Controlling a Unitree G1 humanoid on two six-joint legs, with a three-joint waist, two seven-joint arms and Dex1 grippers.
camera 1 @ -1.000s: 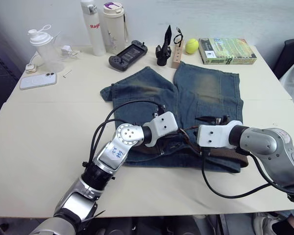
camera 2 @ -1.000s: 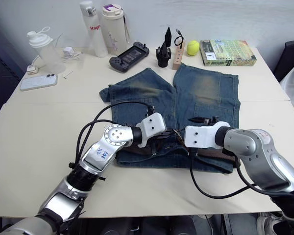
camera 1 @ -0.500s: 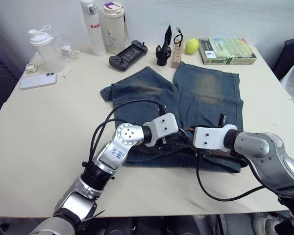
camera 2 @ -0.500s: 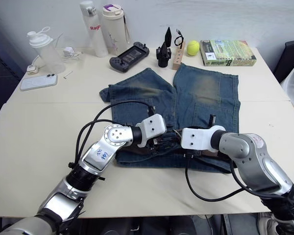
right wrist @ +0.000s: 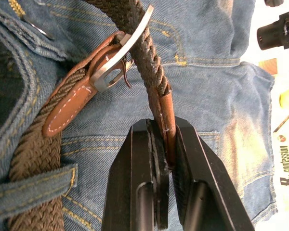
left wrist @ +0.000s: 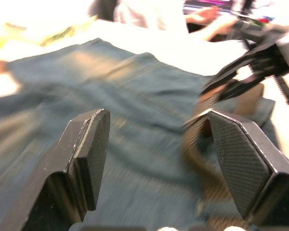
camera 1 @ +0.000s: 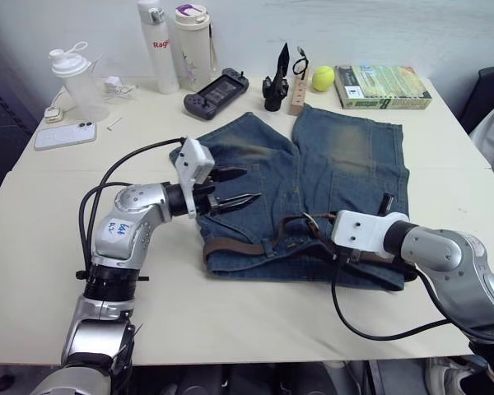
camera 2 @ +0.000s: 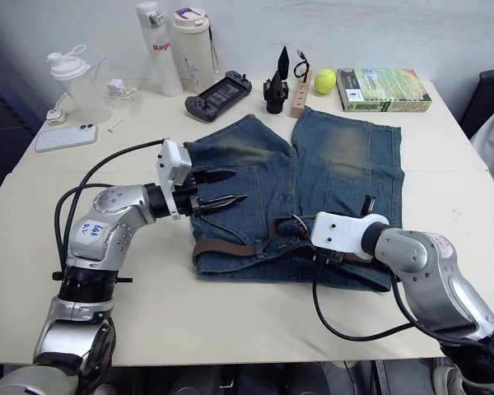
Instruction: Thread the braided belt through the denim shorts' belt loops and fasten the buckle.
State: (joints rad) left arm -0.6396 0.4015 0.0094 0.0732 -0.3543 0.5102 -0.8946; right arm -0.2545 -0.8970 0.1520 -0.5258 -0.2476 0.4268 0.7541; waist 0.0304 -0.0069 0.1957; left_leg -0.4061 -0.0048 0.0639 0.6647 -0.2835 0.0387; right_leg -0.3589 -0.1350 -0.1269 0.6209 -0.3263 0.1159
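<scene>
We are seeing the shorts (camera 1: 313,189) lying flat mid-worktop (camera 1: 58,247), bare worktop in front and to both sides. The belt (camera 1: 239,247) is running along the near waistband. Our right fingers (right wrist: 164,178) are pinching its leather tip beside the buckle (right wrist: 116,62); our left fingers (camera 1: 230,188) are hovering spread above the left leg.

Faded denim shorts (camera 1: 329,173), rough woven braided belt (right wrist: 149,57) with smooth leather tip, brushed-metal buckle (right wrist: 118,62).
</scene>
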